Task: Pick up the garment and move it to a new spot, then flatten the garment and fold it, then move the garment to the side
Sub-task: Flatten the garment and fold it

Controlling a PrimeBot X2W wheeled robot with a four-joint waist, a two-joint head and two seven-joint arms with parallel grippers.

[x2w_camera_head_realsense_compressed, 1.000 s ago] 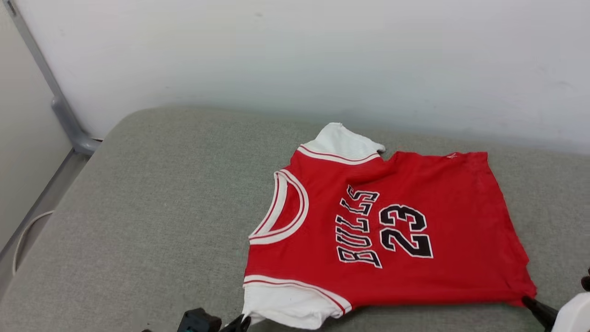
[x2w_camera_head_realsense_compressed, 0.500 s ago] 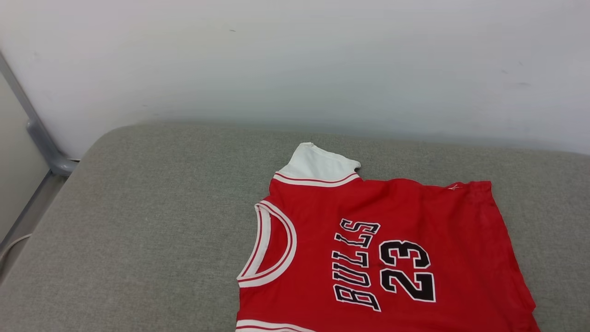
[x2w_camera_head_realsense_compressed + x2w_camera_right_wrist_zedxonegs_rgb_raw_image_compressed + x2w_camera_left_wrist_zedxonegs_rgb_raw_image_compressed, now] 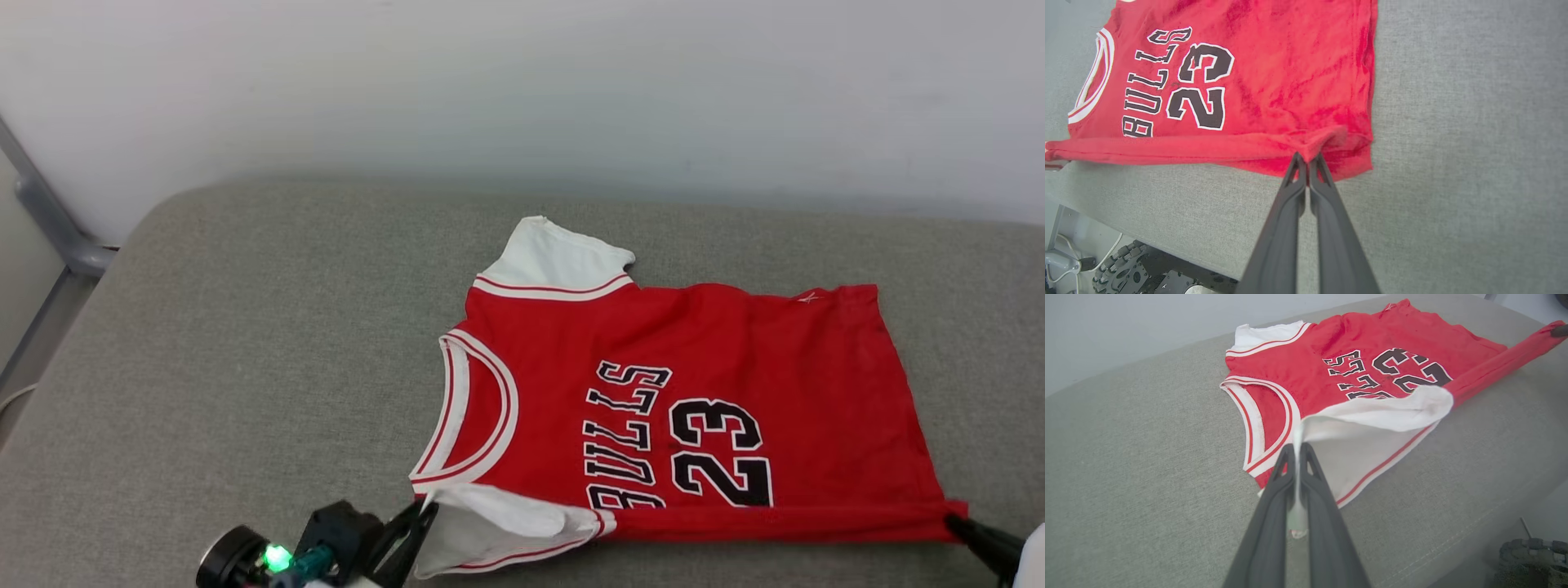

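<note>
**Operator:** What is my left hand doing?

**Observer:** Your left hand (image 3: 426, 510) is sitting at the lower left of the head view. Its fingers are pressed together, pinching the edge of the near white sleeve (image 3: 498, 523). In the left wrist view a strip of white cloth is running down between your two dark fingers (image 3: 1274, 506). The sleeve is hanging raised off the grey cushion (image 3: 245, 327) and is doubling over towards the chest.

**Operator:** And the garment?

**Observer:** The garment (image 3: 718, 343) is lying face up on the cushion, right of the middle. Its neckline (image 3: 469, 408) is pointing to your left and its hem is pointing to your right. The far white sleeve (image 3: 555, 253) is lying flat, towards the wall (image 3: 522, 82). The black lettering (image 3: 678, 433) is reading sideways. The near edge of the red body is standing gathered into a taut ridge, which is partly covering the lowest letter.

**Operator:** My right hand?

**Observer:** Your right hand (image 3: 951, 520) is showing at the lower right. Its fingers are closed tight, pinching the red cloth beside the near corner of the hem. That near edge is stretching in a straight line between your two hands.
</note>
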